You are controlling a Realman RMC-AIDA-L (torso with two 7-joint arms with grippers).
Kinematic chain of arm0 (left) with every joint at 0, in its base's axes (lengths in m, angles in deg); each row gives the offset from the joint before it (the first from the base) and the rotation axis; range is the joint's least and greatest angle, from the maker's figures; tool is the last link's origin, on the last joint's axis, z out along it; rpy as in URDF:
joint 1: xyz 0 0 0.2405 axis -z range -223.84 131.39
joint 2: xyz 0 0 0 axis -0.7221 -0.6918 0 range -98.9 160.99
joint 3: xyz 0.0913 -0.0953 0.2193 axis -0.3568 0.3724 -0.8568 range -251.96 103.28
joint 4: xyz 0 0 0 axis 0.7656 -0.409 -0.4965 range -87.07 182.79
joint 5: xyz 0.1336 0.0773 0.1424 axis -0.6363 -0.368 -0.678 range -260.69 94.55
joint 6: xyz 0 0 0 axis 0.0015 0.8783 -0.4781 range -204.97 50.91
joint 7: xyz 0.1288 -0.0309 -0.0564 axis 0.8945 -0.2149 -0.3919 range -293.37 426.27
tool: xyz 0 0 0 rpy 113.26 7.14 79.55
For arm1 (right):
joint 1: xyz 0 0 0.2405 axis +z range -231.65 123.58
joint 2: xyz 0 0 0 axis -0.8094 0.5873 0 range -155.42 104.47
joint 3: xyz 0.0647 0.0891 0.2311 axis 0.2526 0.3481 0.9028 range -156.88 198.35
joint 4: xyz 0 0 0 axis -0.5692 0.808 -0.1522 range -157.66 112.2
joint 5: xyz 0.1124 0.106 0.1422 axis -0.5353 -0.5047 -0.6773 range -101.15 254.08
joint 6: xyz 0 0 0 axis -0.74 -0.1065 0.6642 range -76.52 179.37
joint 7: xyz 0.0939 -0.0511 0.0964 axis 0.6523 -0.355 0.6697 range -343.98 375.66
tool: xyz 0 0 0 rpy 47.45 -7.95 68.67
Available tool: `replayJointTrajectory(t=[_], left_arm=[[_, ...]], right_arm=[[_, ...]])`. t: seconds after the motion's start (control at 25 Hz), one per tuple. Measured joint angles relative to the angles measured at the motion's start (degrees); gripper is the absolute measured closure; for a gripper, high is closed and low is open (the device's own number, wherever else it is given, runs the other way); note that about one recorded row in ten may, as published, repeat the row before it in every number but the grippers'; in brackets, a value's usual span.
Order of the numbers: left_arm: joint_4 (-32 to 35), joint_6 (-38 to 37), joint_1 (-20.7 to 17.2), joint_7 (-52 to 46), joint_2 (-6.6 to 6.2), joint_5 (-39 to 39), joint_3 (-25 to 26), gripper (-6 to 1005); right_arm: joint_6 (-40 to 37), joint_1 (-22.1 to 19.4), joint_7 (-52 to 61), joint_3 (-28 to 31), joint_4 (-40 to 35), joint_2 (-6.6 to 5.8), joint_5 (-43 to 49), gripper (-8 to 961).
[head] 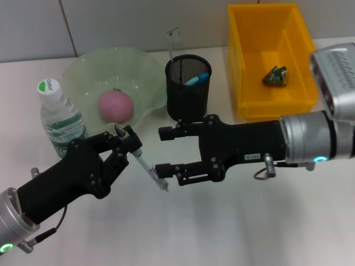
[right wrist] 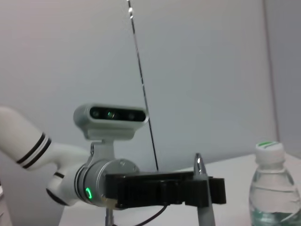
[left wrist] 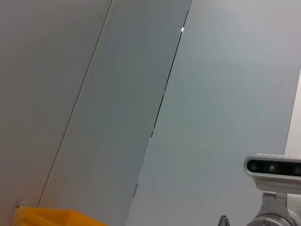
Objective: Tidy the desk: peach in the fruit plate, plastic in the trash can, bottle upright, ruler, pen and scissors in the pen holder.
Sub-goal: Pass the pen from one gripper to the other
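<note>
Left gripper (head: 126, 145) clamped on a pen (head: 145, 165) held above the desk (head: 222, 221), its lower end reaching between the spread jaws of the right gripper (head: 165, 151), likely a handover so the left arm can carry it. Just beyond the right jaws stands the pen holder (head: 188, 88), the probable target. Farther off: peach (head: 115, 106) already in the plate (head: 83, 72), bottle (head: 58, 116) upright, plastic (head: 275, 76) in the bin (head: 244, 66).

A pale tabletop (head: 233, 221) fills the foreground. Behind it stands a grey panelled wall (head: 111, 22) — thin dark seams (left wrist: 162, 99) run between its panels.
</note>
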Motion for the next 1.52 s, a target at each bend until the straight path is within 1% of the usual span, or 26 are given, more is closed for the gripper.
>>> replayJointTrajectory(t=[0.24,0.28,0.32,0.36,0.48,0.52,0.56,0.68,0.72,0.76,0.8,0.88,0.92,0.96,1.08,1.12,1.16,1.32,1.44,1.48,1.52], left_arm=[[-0.2,0.3,0.2,0.4,0.00,1.6,0.0,857],[-0.2,0.3,0.2,0.4,0.00,2.0,0.0,857],[-0.4,0.2,0.0,0.3,-0.03,3.0,0.0,857],[-0.4,0.2,0.0,0.3,-0.03,3.0,0.0,857],[-0.5,-0.5,-0.6,-0.3,-0.13,3.7,0.0,857],[-0.5,-0.5,-0.6,-0.3,-0.13,3.7,0.0,857],[-0.5,-1.0,-1.1,-0.4,-0.15,4.2,0.0,857],[-0.8,-3.1,-2.3,-0.4,-0.01,6.7,-0.2,856],[-0.8,-3.1,-2.3,-0.4,-0.01,6.7,-0.2,856],[-0.8,-3.1,-2.3,-0.4,-0.01,6.7,-0.2,856],[-2.4,-4.5,-2.4,-0.5,0.00,10.1,-0.4,856],[-4.3,-5.7,-2.0,-1.0,0.00,12.6,-0.3,856],[-5.3,-6.1,-1.6,-1.8,0.00,14.2,-0.2,856],[-5.3,-6.1,-1.6,-1.8,0.00,14.2,-0.2,856],[-5.7,-6.2,-1.4,-2.8,0.00,15.2,-0.1,856],[-5.8,-6.6,-0.5,-6.3,0.00,17.0,0.0,856],[-5.8,-6.6,-0.5,-6.3,0.00,17.0,0.0,856],[-5.8,-7.4,0.5,-11.2,0.00,19.4,0.0,856],[-5.9,-7.4,0.8,-13.0,0.00,20.6,0.0,856],[-5.9,-7.4,0.8,-13.0,0.00,20.6,0.0,856],[-5.9,-7.2,1.0,-14.7,0.00,22.3,0.0,856]], right_arm=[[-0.6,-1.6,0.8,1.0,-0.3,-0.25,0.1,181],[-0.9,-2.0,1.0,1.7,-0.5,-0.28,0.1,178],[-2.4,-2.6,1.1,4.0,-0.7,-0.29,0.1,175],[-2.4,-2.6,1.1,4.0,-0.7,-0.29,0.1,173],[-5.5,-3.8,1.1,8.5,-0.7,-0.28,0.1,165],[-7.5,-4.8,0.7,12.1,-0.5,-0.25,-0.1,162],[-7.5,-4.8,0.7,12.1,-0.5,-0.25,-0.1,159],[-9.8,-5.4,0.1,17.0,0.7,-0.22,-0.2,151],[-11.2,-5.5,-1.8,20.2,2.9,-0.25,-0.5,148],[-11.2,-5.5,-1.8,20.2,2.9,-0.25,-0.5,145],[-12.0,-5.6,-3.2,21.9,4.3,-0.28,-0.7,143],[-13.4,-5.5,-6.1,25.7,7.6,-0.31,-1.3,140],[-14.8,-5.2,-8.9,29.4,10.7,-0.35,-1.5,140],[-14.8,-5.2,-8.9,29.4,10.7,-0.35,-1.5,140],[-15.6,-4.5,-11.9,31.8,14.3,-0.36,-1.5,141],[-15.7,-4.1,-14.0,31.9,16.2,-0.26,-1.6,141],[-15.7,-4.1,-14.0,31.9,16.2,-0.26,-1.6,141],[-15.4,-2.5,-19.4,31.9,21.0,-0.02,-1.6,141],[-15.3,-1.8,-21.4,32.1,22.7,0.04,-1.7,141],[-15.3,-1.4,-22.9,32.2,23.8,0.08,-2.2,141],[-15.1,-1.0,-25.5,32.4,25.7,0.14,-4.1,142]])
